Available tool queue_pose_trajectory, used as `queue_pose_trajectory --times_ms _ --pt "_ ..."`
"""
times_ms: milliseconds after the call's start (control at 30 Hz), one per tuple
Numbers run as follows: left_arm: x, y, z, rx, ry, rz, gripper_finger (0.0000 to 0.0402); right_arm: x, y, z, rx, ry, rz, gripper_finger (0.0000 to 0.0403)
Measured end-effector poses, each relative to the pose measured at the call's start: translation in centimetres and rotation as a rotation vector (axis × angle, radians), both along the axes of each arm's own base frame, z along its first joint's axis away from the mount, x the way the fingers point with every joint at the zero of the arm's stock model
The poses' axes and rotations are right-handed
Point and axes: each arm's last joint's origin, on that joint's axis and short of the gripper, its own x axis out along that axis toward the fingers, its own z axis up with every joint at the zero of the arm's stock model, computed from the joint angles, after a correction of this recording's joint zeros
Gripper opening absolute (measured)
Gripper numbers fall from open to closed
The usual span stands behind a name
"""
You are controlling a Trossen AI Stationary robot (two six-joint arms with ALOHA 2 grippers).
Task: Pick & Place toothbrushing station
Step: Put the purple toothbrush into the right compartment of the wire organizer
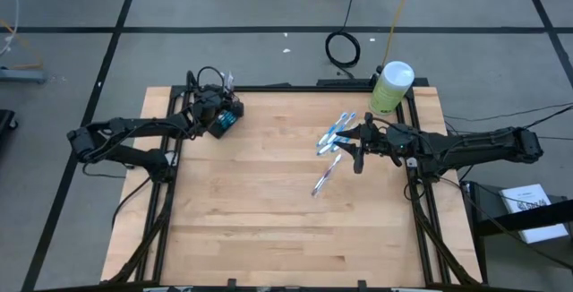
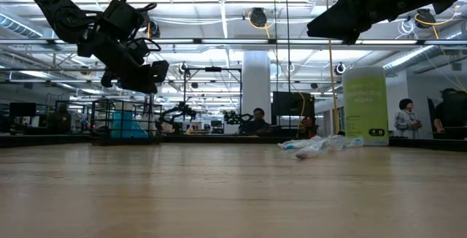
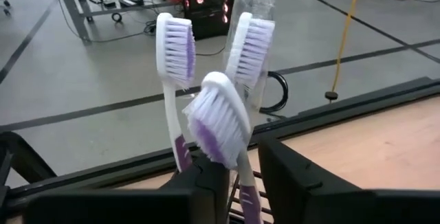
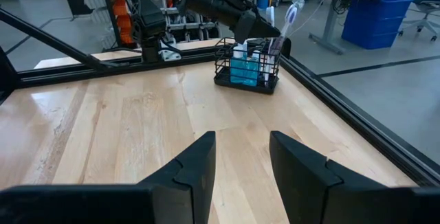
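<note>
Toothbrushes [image 1: 333, 144] are lying in a loose pile on the counter [image 1: 269, 229], right of centre, with one toothbrush a little nearer than the others. The right gripper [image 1: 357, 147] is hanging just beside the pile, above the wood, with its fingers standing apart and holding nothing. If it is descending on the pile as it is, I think it may catch two brushes together, or push the pile aside.

Farther, at the far left corner, the wire-mesh holder [image 4: 247, 66] is standing close to the counter's edge, with three brushes [image 3: 213, 117] upright in it. The left gripper [image 1: 218, 113] is hovering directly over the holder. Its fingers are flanking one brush; I cannot tell whether they are gripping it or letting go. If the arm is rising too early, the brush may come out again, or the light holder may tip toward the edge.
</note>
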Motion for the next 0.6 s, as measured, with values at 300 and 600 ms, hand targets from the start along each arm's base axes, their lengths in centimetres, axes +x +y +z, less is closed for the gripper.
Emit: queue_pose_trajectory --times_ms 300,600 --pt "-0.5 -0.2 1.4 0.067 -0.024 0.028 0.019 0.0 0.0 0.0 0.0 0.0 0.0 0.0132" --pt "-1.2 -0.8 3.2 0.136 -0.036 0.004 0.0254 0.0 0.0 0.0 0.0 0.001 0.0 0.0132"
